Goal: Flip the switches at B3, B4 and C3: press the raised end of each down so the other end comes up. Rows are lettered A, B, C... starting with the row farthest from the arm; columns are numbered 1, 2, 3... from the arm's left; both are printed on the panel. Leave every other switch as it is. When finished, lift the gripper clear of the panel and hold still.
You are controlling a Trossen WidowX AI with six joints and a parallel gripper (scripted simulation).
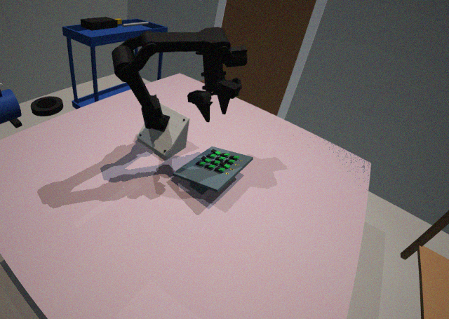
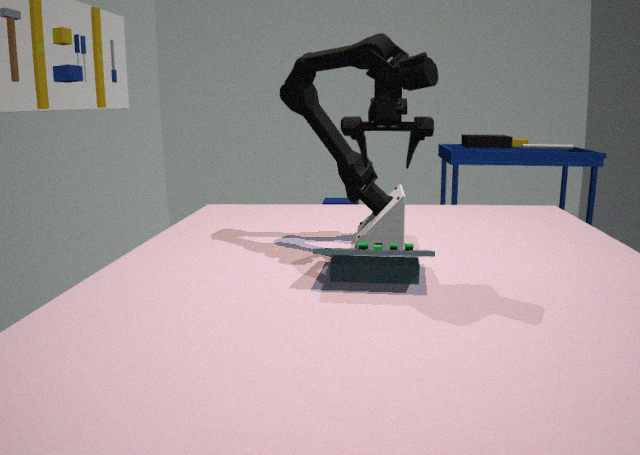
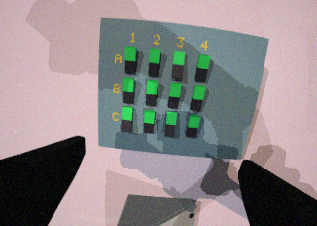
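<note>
The grey-green switch panel [image 1: 217,182] [image 2: 426,253] [image 3: 228,104] sits raised above the pink table. It bears three rows of rocker switches, each with a green half toward row A's side and a black half toward the arm's base. In the wrist view, B3 [image 3: 174,95], B4 [image 3: 198,97] and C3 [image 3: 171,123] are all unobstructed. Which end of each is raised is too small to tell surely. My gripper [image 1: 216,117] [image 2: 387,167] [image 3: 163,158] is open and empty, high above the table and clear of the panel, its fingers wide apart.
The arm's pale wedge base [image 1: 177,136] [image 2: 387,228] stands close behind the panel; part of it shows at the bottom of the wrist view. Shadows of the arm fall over the table and panel. A blue cart [image 1: 130,32] [image 2: 522,155] stands beyond the table.
</note>
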